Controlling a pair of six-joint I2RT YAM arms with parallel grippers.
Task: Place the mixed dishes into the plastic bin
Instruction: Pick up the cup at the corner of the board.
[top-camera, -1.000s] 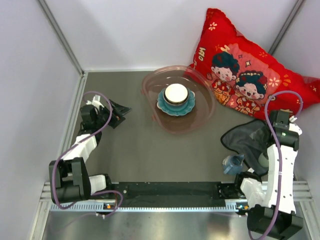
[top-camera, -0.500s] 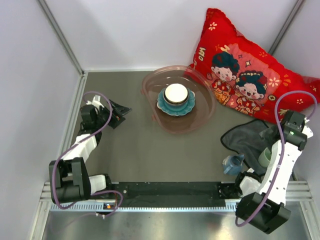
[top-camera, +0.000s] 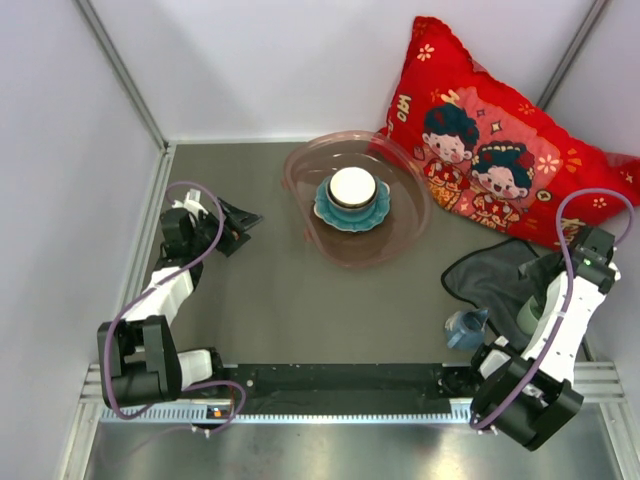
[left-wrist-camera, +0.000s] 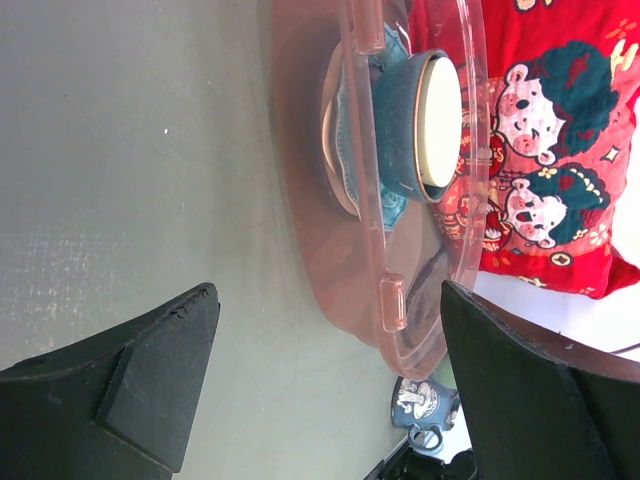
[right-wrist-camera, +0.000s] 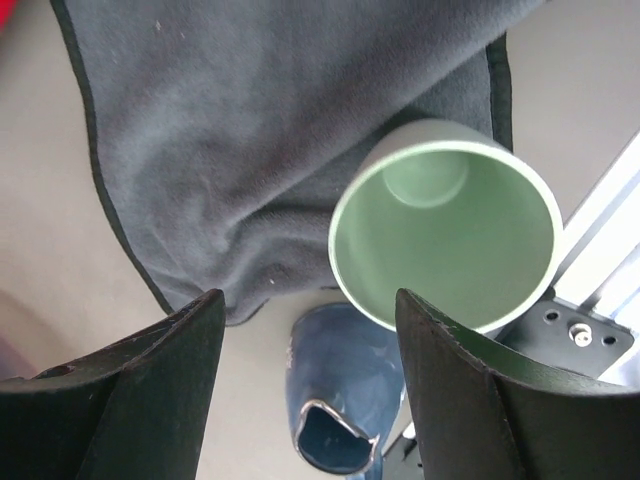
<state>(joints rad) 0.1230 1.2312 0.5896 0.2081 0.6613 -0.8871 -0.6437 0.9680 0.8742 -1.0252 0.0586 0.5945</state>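
The pinkish plastic bin (top-camera: 405, 235) stands at the back middle of the table. It holds a teal scalloped plate (top-camera: 328, 212) with a blue bowl (top-camera: 352, 188), cream inside, on top of it. In the left wrist view the bin's rim (left-wrist-camera: 468, 150), the bowl (left-wrist-camera: 415, 125) and the plate (left-wrist-camera: 388, 208) lie ahead of my left gripper (left-wrist-camera: 330, 400), which is open and empty. That left gripper (top-camera: 245, 228) sits well left of the bin. My right gripper (right-wrist-camera: 310, 390) is open and empty above a pale green cup (right-wrist-camera: 445, 225) and a small blue mug (right-wrist-camera: 345, 400).
A dark grey cloth (top-camera: 490, 275) lies at the right, and the green cup (top-camera: 527, 318) rests at its edge. The blue mug (top-camera: 465, 325) sits near the front rail. A red cartoon-print pillow (top-camera: 480, 130) leans against the back right wall, touching the bin.
The right arm has lowered its gripper a little and shifted it slightly. The left arm and the dishes have not moved.
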